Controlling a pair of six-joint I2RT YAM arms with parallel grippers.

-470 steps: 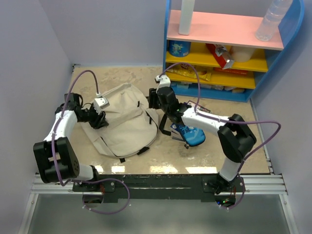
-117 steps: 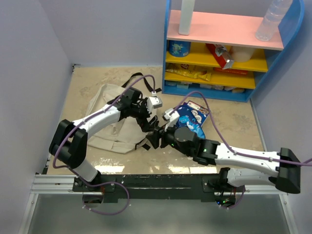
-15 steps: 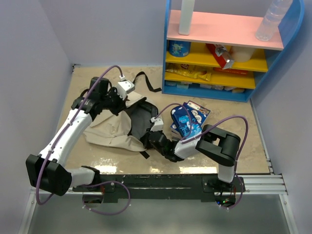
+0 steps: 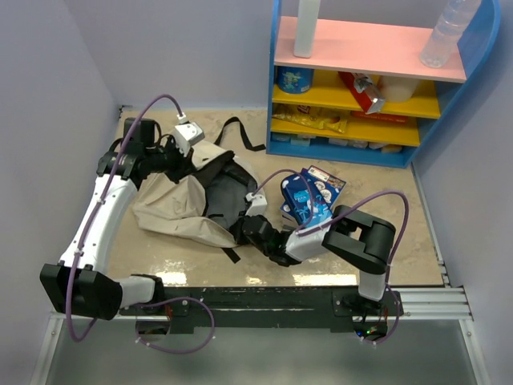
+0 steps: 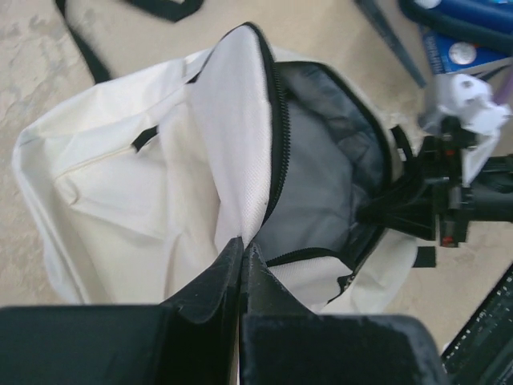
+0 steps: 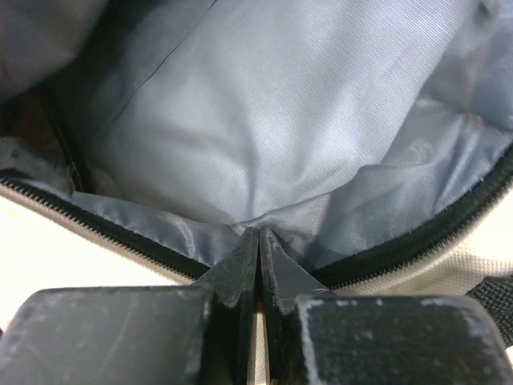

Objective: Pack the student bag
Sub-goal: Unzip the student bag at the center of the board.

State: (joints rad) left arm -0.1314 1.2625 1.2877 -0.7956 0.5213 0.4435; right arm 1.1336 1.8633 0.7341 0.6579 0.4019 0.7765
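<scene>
At the left, the left arm rose from its base at the near edge and stretched far along the left side of the bench (image 4: 393,200), whose top was pale beige with a marbled, slightly glossy look. Its wrist bent to the right. The left end effector (image 5: 243,245) was clenched on the rim of the student bag (image 4: 172,210), pinching the fabric just where the black zipper (image 5: 276,136) ran around the mouth. The bag lay on the left half of the bench. It was soft and rounded, made of cream canvas, with black straps (image 5: 164,6) on the bench beyond it. Its mouth stood open and showed a smooth grey lining (image 6: 280,120) with a light sheen.

On the near side of the mouth, the right end effector (image 6: 258,237) was also pressed closed, grasping the zipper rim and the lining together. The right arm was folded sharply: its elbow stood up at the right, and the forearm ran low to the left toward the bag.

Just right of the bag lay a blue packet (image 4: 307,196) with white printed figures; its writing was too small to read. Farther right, at the back, stood a shelf unit (image 4: 361,44) with blue sides, a pink top board and yellow boards below. A clear plastic bottle (image 4: 449,32) stood on the pink board.
</scene>
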